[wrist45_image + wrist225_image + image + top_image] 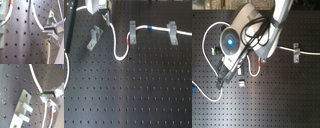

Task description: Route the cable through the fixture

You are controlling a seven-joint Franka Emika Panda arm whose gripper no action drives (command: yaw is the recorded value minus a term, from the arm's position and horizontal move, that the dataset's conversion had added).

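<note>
The white cable [116, 47] runs from my gripper [105, 15] down into a loop. It carries a red band [130, 44] just before it rises through the middle upright clip [132, 27]. A blue band [150, 27] follows, before the right clip [171, 31]. The leaning fixture [95, 37] with its forked top stands empty, just in front of and left of my gripper. In both wrist views my gripper [50, 33] [48, 97] is shut on the cable [37, 21] [36, 79]. The fixture [23, 106] lies close beside the cable.
A black perforated board [139, 95] carries everything. More cable slack curves along the first exterior view's left edge [66, 70]. A black bar [70, 27] slants at its top left. In the second exterior view the arm [252, 35] covers the gripper and the middle clip.
</note>
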